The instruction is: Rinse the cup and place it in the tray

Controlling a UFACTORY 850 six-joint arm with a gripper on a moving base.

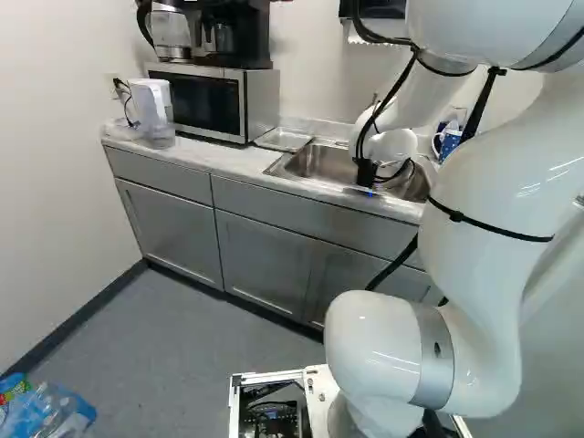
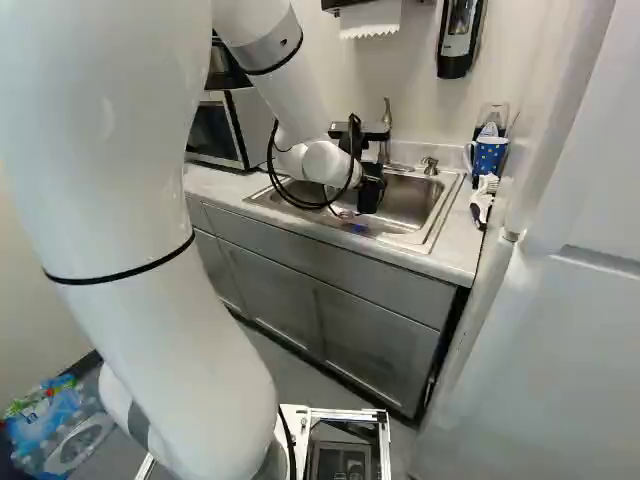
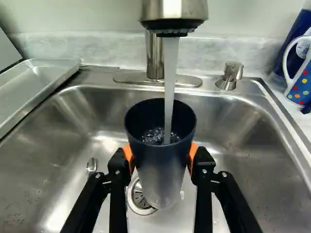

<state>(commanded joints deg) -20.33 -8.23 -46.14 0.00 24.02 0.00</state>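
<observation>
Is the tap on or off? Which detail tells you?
On: water streams from the tap into the cup, bubbling inside.

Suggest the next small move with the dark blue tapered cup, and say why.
Probably tilt the dark blue cup to empty it into the stainless-steel sink: the black gripper holds it open end up, a stream from the metal faucet falls inside, and water bubbles there, so it seems unready for the silver metal tray.
</observation>
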